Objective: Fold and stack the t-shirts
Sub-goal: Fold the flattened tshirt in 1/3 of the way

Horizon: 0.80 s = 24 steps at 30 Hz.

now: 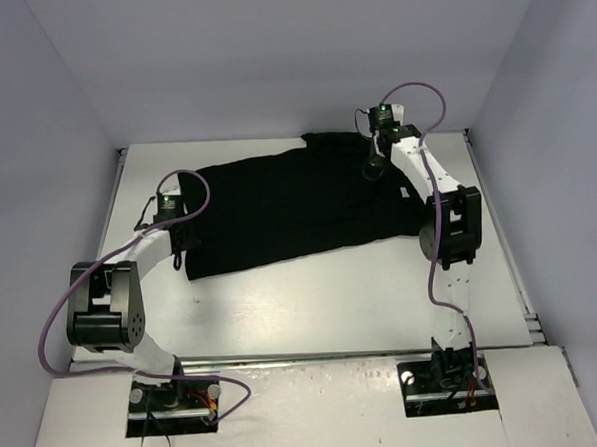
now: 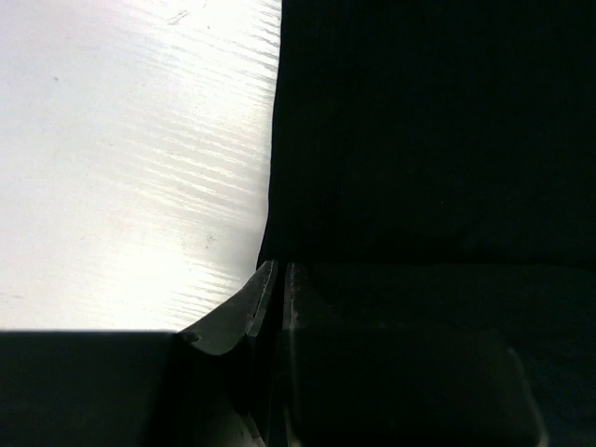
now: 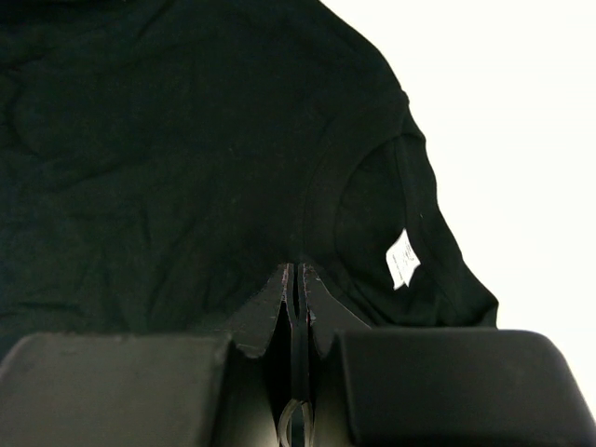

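Your left gripper [image 2: 277, 279] is clamped closed at the near-left edge of the black t-shirt [image 1: 288, 209], which lies spread flat mid table [image 1: 333, 302]. Far side, right gripper [image 3: 296, 279] is closed too, by the collar [image 3: 321, 186]. Risk: w/ thin or no bite, fabric slips on lift & fold skews. No containers in view.

The top camera looks down from behind on the whole surface [image 1: 333, 302]; wrist cameras sit close behind the left end effector [image 2: 281, 272] and right end effector [image 3: 296, 272], sharing the t-shirt [image 1: 278, 210] ahead.
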Each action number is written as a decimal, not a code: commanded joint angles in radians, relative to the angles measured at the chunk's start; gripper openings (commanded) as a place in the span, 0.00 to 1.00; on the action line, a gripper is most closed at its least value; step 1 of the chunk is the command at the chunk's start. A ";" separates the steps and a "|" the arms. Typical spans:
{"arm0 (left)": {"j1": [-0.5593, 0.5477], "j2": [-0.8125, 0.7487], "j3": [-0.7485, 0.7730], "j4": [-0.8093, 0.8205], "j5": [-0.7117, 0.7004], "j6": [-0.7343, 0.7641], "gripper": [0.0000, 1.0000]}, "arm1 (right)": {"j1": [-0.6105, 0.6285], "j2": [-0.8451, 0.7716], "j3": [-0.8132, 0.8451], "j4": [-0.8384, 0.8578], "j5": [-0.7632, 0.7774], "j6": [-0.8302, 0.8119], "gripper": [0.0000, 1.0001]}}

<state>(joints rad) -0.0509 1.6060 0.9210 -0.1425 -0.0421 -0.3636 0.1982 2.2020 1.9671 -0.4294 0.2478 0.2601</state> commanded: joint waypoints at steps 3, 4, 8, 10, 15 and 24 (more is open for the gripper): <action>0.008 -0.041 0.051 -0.038 -0.072 -0.012 0.24 | 0.001 0.010 0.076 0.029 0.021 -0.004 0.07; 0.008 -0.050 0.064 -0.050 -0.075 -0.008 0.33 | -0.002 0.013 0.083 0.030 0.017 -0.006 0.13; 0.002 -0.106 0.133 -0.096 -0.073 0.030 0.53 | -0.019 -0.005 0.104 0.029 -0.006 -0.012 0.39; -0.014 -0.154 0.181 -0.141 -0.069 0.062 0.57 | -0.035 -0.041 0.084 0.029 -0.024 -0.008 0.45; -0.085 -0.223 0.187 -0.236 -0.033 0.107 0.58 | -0.114 -0.190 -0.127 0.031 -0.107 0.058 0.46; -0.153 -0.222 0.054 -0.227 0.009 0.008 0.58 | -0.218 -0.385 -0.587 0.131 -0.181 0.165 0.46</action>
<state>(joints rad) -0.2034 1.3638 0.9864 -0.3527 -0.0516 -0.3177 0.0024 1.9123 1.5072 -0.3642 0.1215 0.3615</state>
